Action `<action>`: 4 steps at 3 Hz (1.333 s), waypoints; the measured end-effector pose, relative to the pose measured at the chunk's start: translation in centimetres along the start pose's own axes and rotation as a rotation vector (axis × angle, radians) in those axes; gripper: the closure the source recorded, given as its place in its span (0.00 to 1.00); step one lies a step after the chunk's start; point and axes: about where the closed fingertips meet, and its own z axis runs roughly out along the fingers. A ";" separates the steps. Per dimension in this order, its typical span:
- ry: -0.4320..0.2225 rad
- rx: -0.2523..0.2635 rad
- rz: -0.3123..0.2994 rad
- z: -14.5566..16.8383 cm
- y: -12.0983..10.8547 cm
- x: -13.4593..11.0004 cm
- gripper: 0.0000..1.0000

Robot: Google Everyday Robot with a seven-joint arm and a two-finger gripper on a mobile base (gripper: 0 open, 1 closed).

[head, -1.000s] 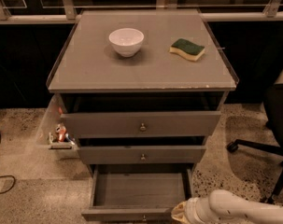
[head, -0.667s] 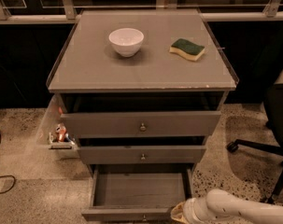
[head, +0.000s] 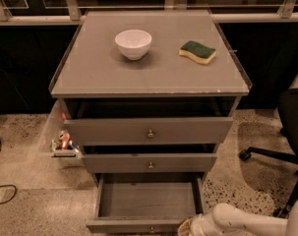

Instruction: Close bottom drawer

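The bottom drawer [head: 147,199] stood pulled well out, lowest of three. The tool [head: 187,227] sat at its front's right end; whether apart or together could not be told. Rigid, probably light, the bottom drawer should slide under a flat-front push.

The bottom drawer [head: 146,200] looks like matt grey painted board, smooth inside and on its front, with a small shiny metal knob [head: 151,228] at the front's centre. At the drawer's front right corner sits the claw [head: 184,228], seemingly wrapped in pale cloth, on a smooth cream plastic arm [head: 247,222]. Above the drawer, the grey surface [head: 153,77] has a dull satin sheen and carries a glossy white bowl [head: 133,43] and a rough green-and-yellow sponge [head: 197,51]. The floor [head: 30,181] beside the drawer is speckled terrazzo.
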 end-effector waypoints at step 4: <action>0.027 -0.010 0.000 2.4 -0.9 0.4 0.59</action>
